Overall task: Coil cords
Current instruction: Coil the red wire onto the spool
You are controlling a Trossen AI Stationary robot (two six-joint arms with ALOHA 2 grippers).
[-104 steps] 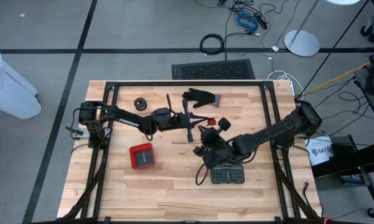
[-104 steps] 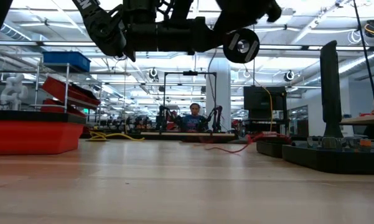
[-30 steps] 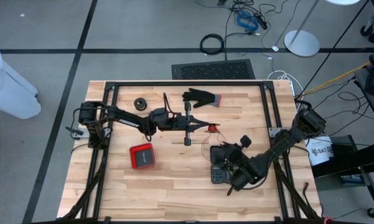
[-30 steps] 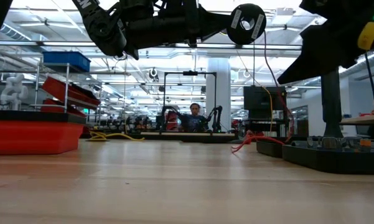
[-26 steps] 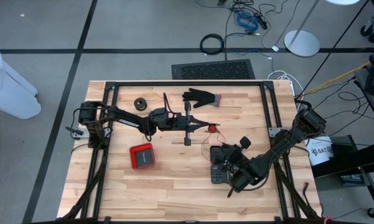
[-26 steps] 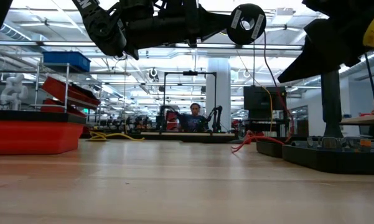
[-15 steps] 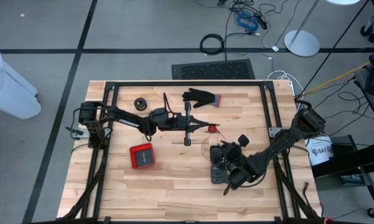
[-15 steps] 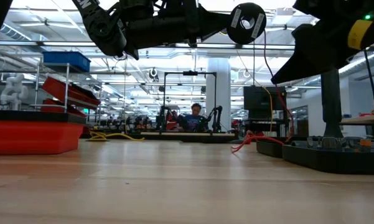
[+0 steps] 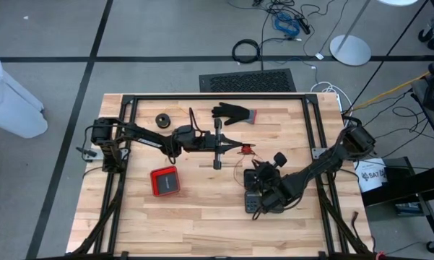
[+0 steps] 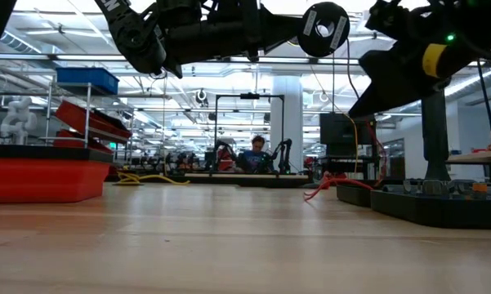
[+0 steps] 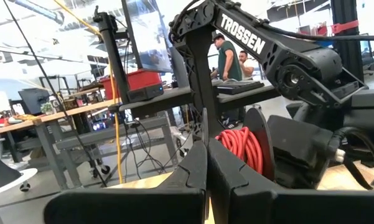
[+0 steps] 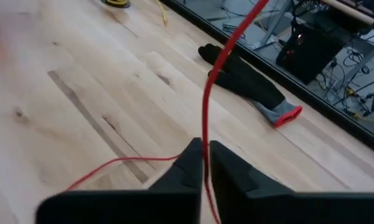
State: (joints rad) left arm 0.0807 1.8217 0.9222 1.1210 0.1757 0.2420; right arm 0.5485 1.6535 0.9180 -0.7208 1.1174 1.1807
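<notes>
A small black spool [image 9: 245, 149] wound with reddish-orange cord [image 11: 241, 148] hangs in the air above the table's middle, at the tip of my shut left gripper [image 9: 231, 149]. A thin red cord tail [image 12: 206, 106] runs from it to my right gripper [image 9: 258, 180], which is shut on it above a black device [image 9: 254, 204]. In the low view the spool [image 10: 323, 29] shows high up with the cord [image 10: 333, 98] dropping from it. A small round black bundle [image 9: 162, 119] lies at the far left. My left gripper comes level from the table's left with its fingers [image 11: 193, 168] closed together. The spool's coil and black flange [image 11: 261, 140] show just past the fingertips, which hide the place of contact. The spool is lifted clear of the table. My right gripper pinches one strand of the red cord [image 12: 203, 142] between its two fingertips, pointing toward the table's far left. The cord runs on from the fingers up toward the spool, and another stretch [image 12: 112, 167] trails slack over the wood.
A black glove with a red cuff [image 9: 235, 113] lies at the far edge, also in the right wrist view [image 12: 249, 87]. A red box [image 9: 165, 180] sits left of centre. A black frame [image 9: 217, 97] edges the table. People stand in the room beyond.
My right gripper has moved toward the table's near edge and a little right, away from the spool, still shut on the red cord. My left gripper and the spool have kept still.
</notes>
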